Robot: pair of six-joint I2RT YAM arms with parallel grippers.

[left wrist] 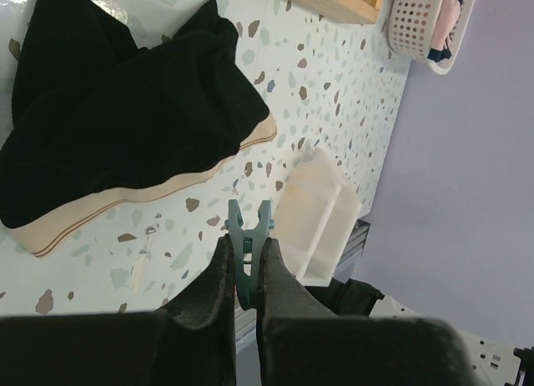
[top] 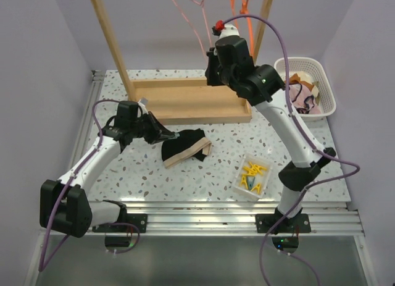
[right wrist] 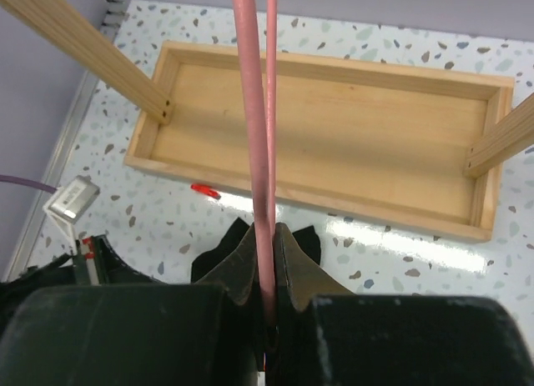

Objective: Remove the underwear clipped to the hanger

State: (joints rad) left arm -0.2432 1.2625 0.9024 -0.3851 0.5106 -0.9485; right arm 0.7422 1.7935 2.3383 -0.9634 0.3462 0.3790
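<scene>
Step in hand: both briefs are judged to be off the hanger already; what is held now is a freed clip, so the clearing-away of the clip is taken to be the step.
Left gripper (left wrist: 244, 263): clenched on a teal clip (left wrist: 249, 234), which is pinched by its lower end and stands up between the fingertips, above the table (top: 222, 151).
Right gripper (right wrist: 267, 251): clamped on the thin rods of the pink hanger (right wrist: 254, 111), raised over the base of the wooden rack (top: 185, 100).
Black brief (top: 184, 147): lies crumpled on the table, its beige band turned to the near side, just right of the left gripper and near of the rack base.
Pink brief (top: 302, 99): lies in the white basket (top: 308, 63) at the far right, well apart from the black one.
Clip tray (top: 239, 186): a clear divided tray with yellow clips inside it, seen right of the black brief and nearer to the arms.
Next move: the teal clip is probably to be carried right over the tray and released there; the fingers must be opened only once the clip is above a compartment.
After that: the black brief is likely to be picked up and taken to the basket.
Risk: the clip is held by little of its length and may slip or twist during the carry.
</scene>
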